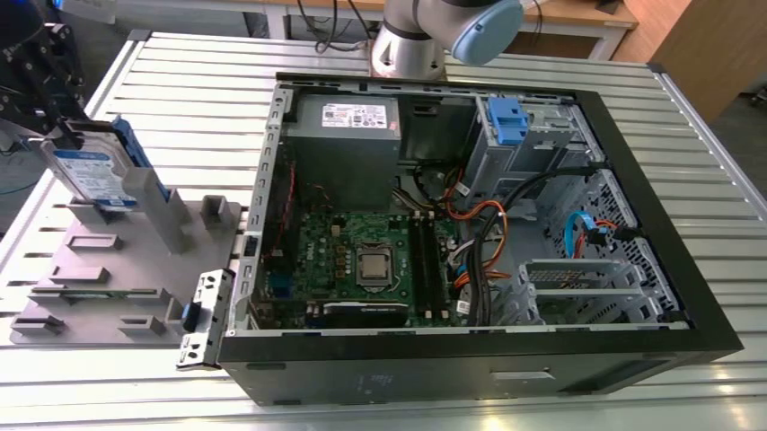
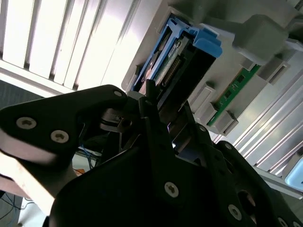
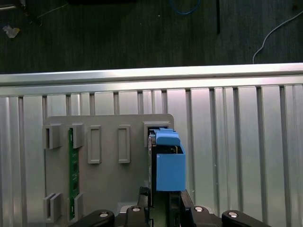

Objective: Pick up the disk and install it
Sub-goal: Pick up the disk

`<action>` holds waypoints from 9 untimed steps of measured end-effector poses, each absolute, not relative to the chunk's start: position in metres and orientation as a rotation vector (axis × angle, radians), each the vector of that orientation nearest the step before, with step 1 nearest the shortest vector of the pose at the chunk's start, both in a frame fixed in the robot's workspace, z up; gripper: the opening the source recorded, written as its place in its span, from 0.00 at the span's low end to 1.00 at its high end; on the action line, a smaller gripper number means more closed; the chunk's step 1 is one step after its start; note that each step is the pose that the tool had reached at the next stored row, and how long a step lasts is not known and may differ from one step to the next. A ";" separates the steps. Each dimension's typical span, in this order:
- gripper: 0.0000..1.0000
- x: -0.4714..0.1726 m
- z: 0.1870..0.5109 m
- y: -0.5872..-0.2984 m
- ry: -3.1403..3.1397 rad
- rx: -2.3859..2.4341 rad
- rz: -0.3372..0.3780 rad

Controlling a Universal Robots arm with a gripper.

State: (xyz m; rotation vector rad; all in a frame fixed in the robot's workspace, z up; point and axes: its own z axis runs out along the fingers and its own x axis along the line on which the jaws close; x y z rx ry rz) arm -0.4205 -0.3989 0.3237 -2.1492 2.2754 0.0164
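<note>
At the exterior view's left: the gripper (image 1: 66, 135) hung over the grey fixture (image 1: 120, 260) on the slatted metal table (image 1: 192, 72).
Claw: its black fingers (image 3: 142, 195) sat on either side of the disk's upper edge and appeared clamped on it, as seen in both wrist views.
Disk: the disk (image 1: 93, 172) stood on edge, leaning a little, with its label facing the exterior camera and its lower end at a slot of the fixture; whether it had cleared the slot could not be told.
Blue rail: in the first wrist view it ran along the disk (image 3: 168, 165) between the fingers.
Second wrist view: the gripper (image 2: 168, 97) straddled the disk (image 2: 189, 66), connector end visible.
Fixture: a green memory stick (image 3: 72, 170) sat in another slot.
Computer case: the open computer case (image 1: 480, 377) lay beside the fixture, toward the exterior view's right.
Inside the case: the power supply (image 1: 348, 135), the motherboard (image 1: 359, 251), and a blue clip (image 1: 506, 121) at the drive bay.
</note>
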 end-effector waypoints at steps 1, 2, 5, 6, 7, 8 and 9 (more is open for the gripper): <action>0.35 -0.420 0.326 -0.399 2.275 -2.149 0.016; 0.35 -0.420 0.327 -0.399 2.275 -2.149 0.016; 0.35 -0.420 0.327 -0.399 2.275 -2.149 0.016; 0.35 -0.420 0.327 -0.399 2.275 -2.149 0.016; 0.35 -0.420 0.327 -0.399 2.275 -2.149 0.016; 0.35 -0.420 0.327 -0.399 2.275 -2.149 0.016; 0.35 -0.420 0.327 -0.399 2.275 -2.149 0.016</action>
